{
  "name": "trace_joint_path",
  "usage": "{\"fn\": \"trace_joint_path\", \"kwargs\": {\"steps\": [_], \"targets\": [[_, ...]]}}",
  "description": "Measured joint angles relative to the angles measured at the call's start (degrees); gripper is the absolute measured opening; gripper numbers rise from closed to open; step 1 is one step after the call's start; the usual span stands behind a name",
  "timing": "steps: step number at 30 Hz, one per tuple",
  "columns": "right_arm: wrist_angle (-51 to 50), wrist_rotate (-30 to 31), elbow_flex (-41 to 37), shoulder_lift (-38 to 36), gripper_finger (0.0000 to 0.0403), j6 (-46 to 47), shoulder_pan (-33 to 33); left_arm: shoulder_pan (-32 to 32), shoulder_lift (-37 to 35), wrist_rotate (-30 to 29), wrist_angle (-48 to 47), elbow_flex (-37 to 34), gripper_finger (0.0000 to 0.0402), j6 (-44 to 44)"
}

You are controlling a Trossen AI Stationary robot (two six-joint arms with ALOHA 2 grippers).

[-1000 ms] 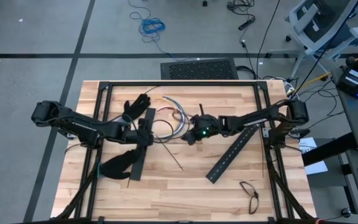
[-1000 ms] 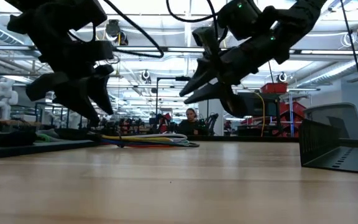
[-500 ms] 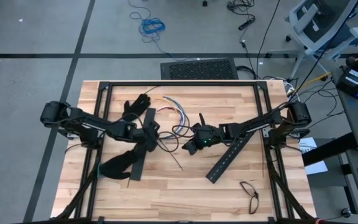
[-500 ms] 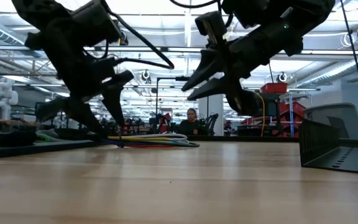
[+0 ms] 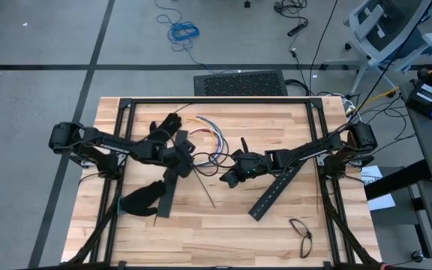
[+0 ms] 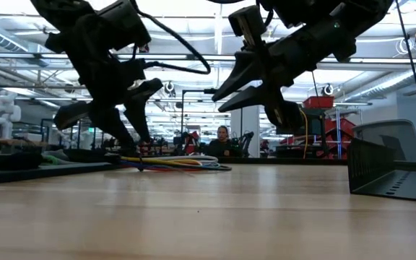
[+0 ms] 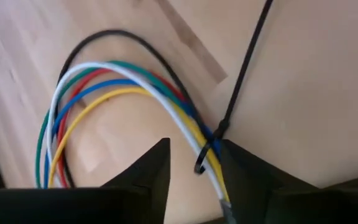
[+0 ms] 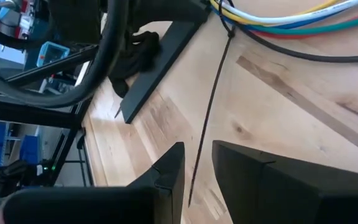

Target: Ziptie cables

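The cables [image 5: 205,142] lie in a loose loop on the wooden table [image 5: 201,232], in the upper middle of the high view. In the left wrist view the cables [image 7: 104,99] show as white, yellow, blue, red, green and black strands curving together, and a ziptie [image 7: 244,68] is looped around them where they bunch, its long tail running off toward the upper right of that frame. In the high view the ziptie [image 5: 207,189] is a thin dark line slanting down from the bundle toward the frame's centre.

The left gripper [image 5: 186,159] sits at the bundle's left edge, just left of centre in the high view. In its wrist view its fingers [image 7: 148,174] stand a little apart on either side of the ziptie's loop and the strands; whether they touch them I cannot tell.

The right gripper [image 5: 229,178] hangs just right of the bundle, above the table in the low view. Its fingers [image 8: 166,174] are apart with a narrow gap and nothing between them, the ziptie's tail on the table beyond.

A black slotted bar [image 5: 280,185] lies at centre right, another bar [image 5: 172,176] and a black glove [image 5: 142,199] at left, a second glove [image 5: 163,126] at upper left, and eyeglasses [image 5: 301,234] at lower right.
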Motion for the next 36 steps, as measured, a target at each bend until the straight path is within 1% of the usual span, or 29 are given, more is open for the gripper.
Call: {"fn": "trace_joint_path", "kwargs": {"steps": [5,9,13,18,22,30,36], "targets": [[0.4,-0.1,0.0,0.0,0.0077,0.9,0.1,0.8,0.0,1.2,-0.2,0.0,0.0100,0.0],[1.1,-0.2,0.0,0.0,0.0077,1.0,0.4,2.0,0.0,1.3,-0.2,0.0,0.0088,0.4],[1.2,-0.3,0.0,0.0,0.0077,1.3,0.7,3.1,0.0,3.3,-0.3,0.0,0.0086,0.5],[1.3,-0.3,0.0,0.0,0.0077,2.1,0.9,3.4,0.0,3.6,-0.3,0.0,0.0086,0.5],[1.3,-0.3,0.0,0.0,0.0077,2.3,1.0,3.4,0.0,6.3,-0.3,0.0,0.0086,0.4],[1.7,-0.5,0.0,0.0,0.0077,2.4,1.0,3.4,2.3,6.3,-0.1,0.0,0.0086,0.4],[4.1,-0.5,0.0,0.0,0.0077,2.8,1.0,3.4,4.2,5.4,0.3,0.0,0.0086,0.5]]}}
